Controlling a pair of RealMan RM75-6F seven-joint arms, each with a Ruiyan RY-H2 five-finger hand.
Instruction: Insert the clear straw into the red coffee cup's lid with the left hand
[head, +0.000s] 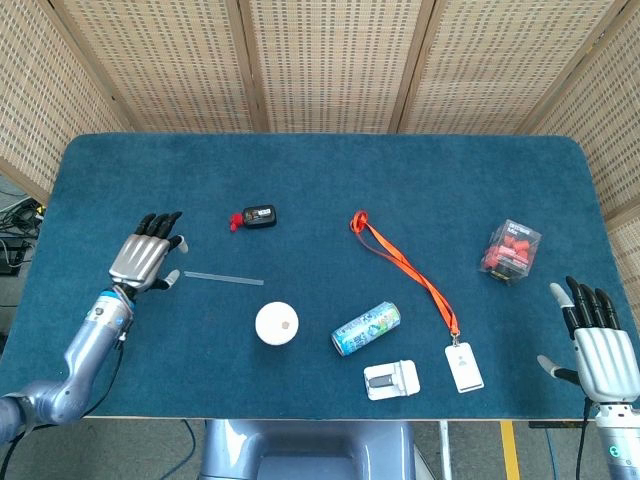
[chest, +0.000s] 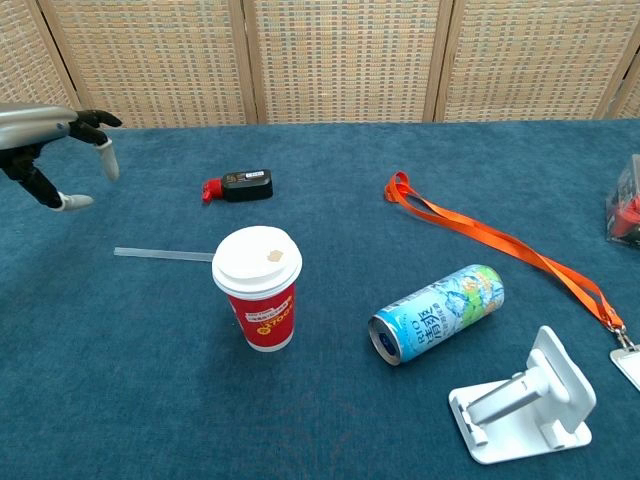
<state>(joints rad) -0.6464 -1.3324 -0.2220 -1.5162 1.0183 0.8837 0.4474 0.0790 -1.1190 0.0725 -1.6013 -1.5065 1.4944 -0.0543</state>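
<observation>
My left robot hand (head: 148, 259) hovers fingers apart, just left of the clear straw (head: 223, 277); red coffee cup (chest: 258, 288) stands near.

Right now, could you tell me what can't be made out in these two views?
- Straw: chest view, its right end goes behind the cup; the head view shows it ending short of the cup.
- Lid hole: both views, too small to tell whether it is open.
- Right hand: absent from the chest view.
- Left hand: chest view, cut by the left edge.
- Box: chest view, cut by the right edge.
</observation>
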